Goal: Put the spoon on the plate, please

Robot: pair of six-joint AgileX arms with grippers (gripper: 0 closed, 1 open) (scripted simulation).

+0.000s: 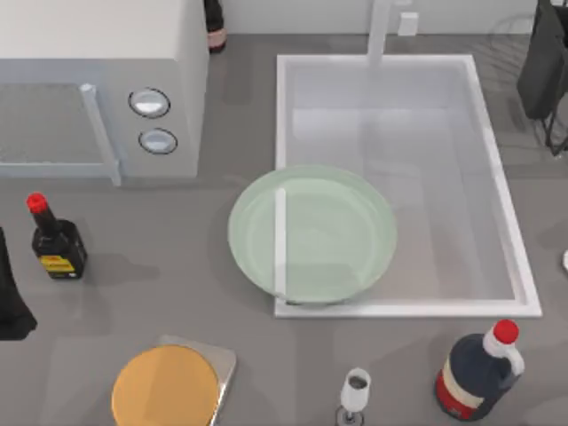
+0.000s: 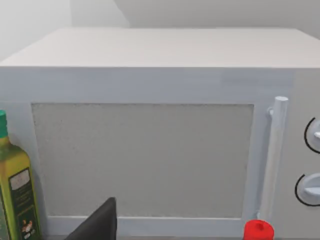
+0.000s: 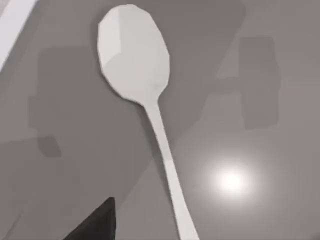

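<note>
While the spoon is lying flat on the grey desk under the right wrist camera, its handle is running out of that picture's edge, so its end is cut off. A dark wedge at the edge of the right wrist view may be part of the right claw; whether the fingers are apart or together I cannot tell. In the top view the right arm is showing as a dark shape at the far right corner, partly cut by the edge. The left arm is sitting at the left edge of the top view, mostly out of frame, and its claw's state is likewise impossible to tell; its wrist camera is facing the front of a white microwave.

The spoon is looking matte white, with an oval faceted bowl and a thin tapering handle. The plate, round, pale green and translucent with a shallow raised rim, is resting across the near left corner of a white rectangular sink, whose rim is showing through it. A small dark soy sauce bottle with a red cap is standing on the left, a larger dark bottle at the near right, and an orange disc on a grey board near the front.
</note>
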